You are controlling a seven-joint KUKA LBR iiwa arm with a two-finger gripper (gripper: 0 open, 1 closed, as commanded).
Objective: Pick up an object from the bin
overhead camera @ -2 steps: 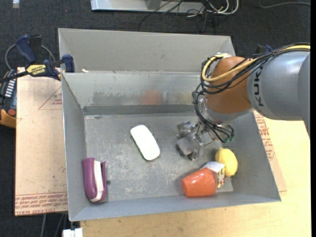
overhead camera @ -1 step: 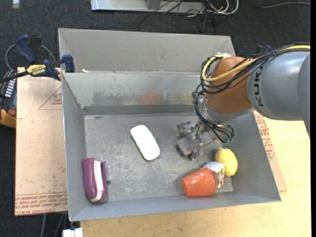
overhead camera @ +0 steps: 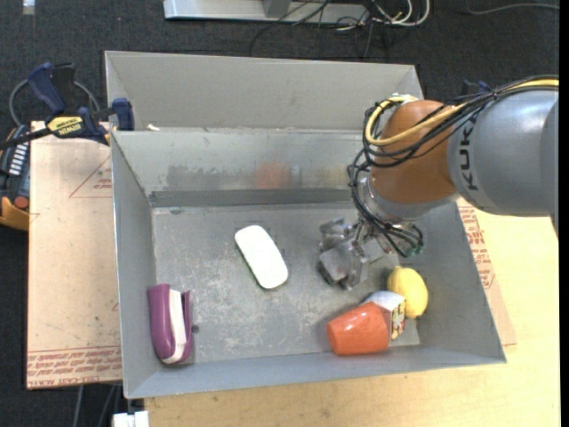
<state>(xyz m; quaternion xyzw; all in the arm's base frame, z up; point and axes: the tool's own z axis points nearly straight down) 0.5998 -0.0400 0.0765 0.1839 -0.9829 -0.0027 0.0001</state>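
The grey metal bin (overhead camera: 133, 238) held a few loose things. The jaws sat low over its floor, near a yellow lemon (overhead camera: 411, 292) and an orange bottle (overhead camera: 356, 332). Whether the jaws were wide or narrow could not be told.

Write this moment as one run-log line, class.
gripper: low over bin floor, right of centre | nearest: yellow lemon, orange bottle | to its left: white oval | held: nothing seen

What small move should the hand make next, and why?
Probably a short shift sideways to the yellow fruit, I'd guess. The hand hangs low over bare bin floor, and the fruit lies just beside it, next to an orange container.
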